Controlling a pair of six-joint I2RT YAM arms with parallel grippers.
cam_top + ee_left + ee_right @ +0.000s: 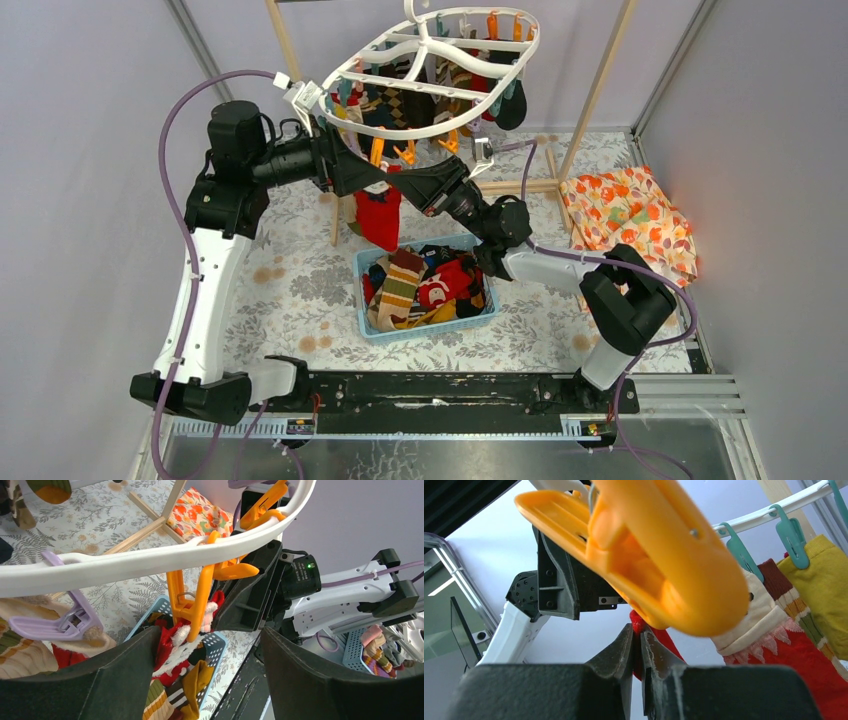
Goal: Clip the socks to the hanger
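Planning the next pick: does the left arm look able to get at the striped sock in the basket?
Likely yes. The left gripper stands with jaws open and empty, and the striped sock lies uncovered atop the pile in the blue basket. The right arm crosses only its far right corner.

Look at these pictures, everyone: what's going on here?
Two robot arms are working at a white hanger. A red sock hangs from an orange clip on its rim. The left gripper is open, facing that clip; the right gripper, nearly closed, sits just below it, and whether it pinches anything is unclear. More socks lie in the blue basket.
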